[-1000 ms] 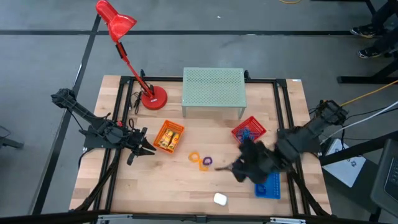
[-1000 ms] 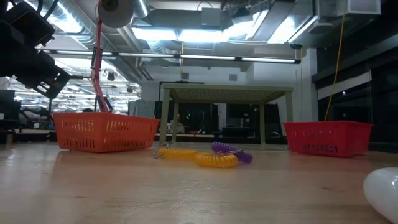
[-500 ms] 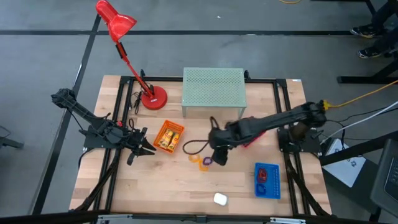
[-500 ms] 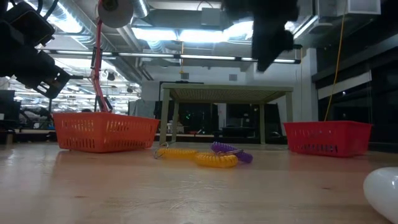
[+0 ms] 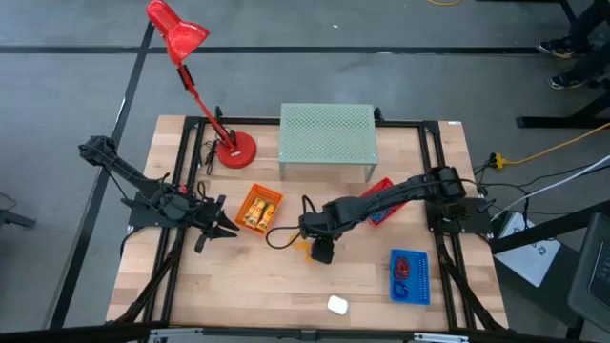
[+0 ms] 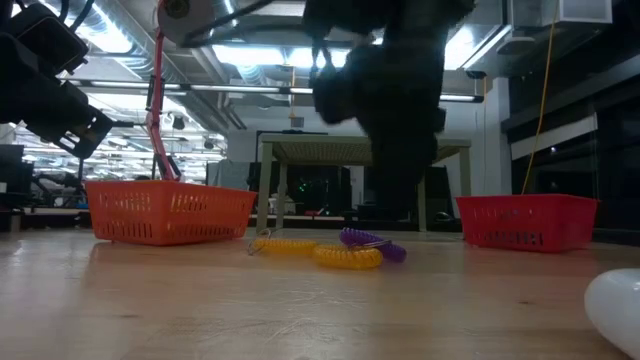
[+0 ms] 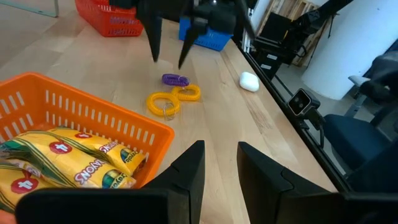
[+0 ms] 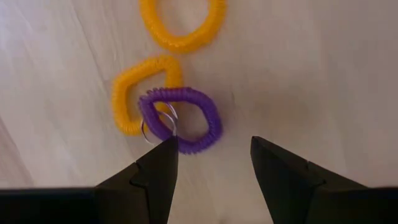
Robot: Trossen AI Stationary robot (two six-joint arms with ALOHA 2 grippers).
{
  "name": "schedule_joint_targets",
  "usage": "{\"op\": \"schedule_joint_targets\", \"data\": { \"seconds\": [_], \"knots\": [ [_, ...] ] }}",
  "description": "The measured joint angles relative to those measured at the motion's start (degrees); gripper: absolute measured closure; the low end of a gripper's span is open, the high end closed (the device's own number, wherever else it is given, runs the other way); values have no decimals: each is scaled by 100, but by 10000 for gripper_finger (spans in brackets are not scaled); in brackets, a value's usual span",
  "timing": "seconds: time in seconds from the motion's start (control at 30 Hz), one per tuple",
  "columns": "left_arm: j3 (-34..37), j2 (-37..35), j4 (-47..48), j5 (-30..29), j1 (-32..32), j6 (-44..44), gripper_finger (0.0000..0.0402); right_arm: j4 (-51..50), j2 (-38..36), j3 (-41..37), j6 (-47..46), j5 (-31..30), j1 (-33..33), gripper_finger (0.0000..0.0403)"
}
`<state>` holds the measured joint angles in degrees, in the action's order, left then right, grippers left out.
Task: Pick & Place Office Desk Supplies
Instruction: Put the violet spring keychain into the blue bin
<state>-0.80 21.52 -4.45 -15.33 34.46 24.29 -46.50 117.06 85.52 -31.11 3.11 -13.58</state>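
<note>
Two arms share your table (image 5: pixel 238 286): the right gripper (image 8: pixel 211 163) hangs with jaws apart just above the purple loop (image 8: pixel 181 119), which touches an orange loop (image 8: pixel 138 88) near centre. At nine o'clock, your left gripper (image 7: pixel 219 163) waits, fingers slightly parted, holding nothing, beside the orange basket (image 5: pixel 258 209).

A red desk lamp (image 5: pixel 200 76) stands at the table's (image 5: pixel 248 286) far left corner, a pale green mesh riser (image 5: pixel 327 140) beside it; near the front edge lies a small white object (image 5: pixel 337 305), possibly an eraser
</note>
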Motion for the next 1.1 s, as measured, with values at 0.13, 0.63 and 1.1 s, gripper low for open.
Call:
{"op": "schedule_joint_targets", "data": {
  "seconds": [0.13, 0.63, 1.1],
  "knots": [
    [0, 1, 0, 0, 0, -1, 311, 187, 181, 0, -160, 46, -2, 199],
    [0, 0, 0, 0, 0, 0, 311, 54, 647, 53, -780, -369, -5, 202],
    [0, 0, 0, 0, -1, -1, 311, -42, 575, 10, -1080, -494, 90, 379]
  ]
}}
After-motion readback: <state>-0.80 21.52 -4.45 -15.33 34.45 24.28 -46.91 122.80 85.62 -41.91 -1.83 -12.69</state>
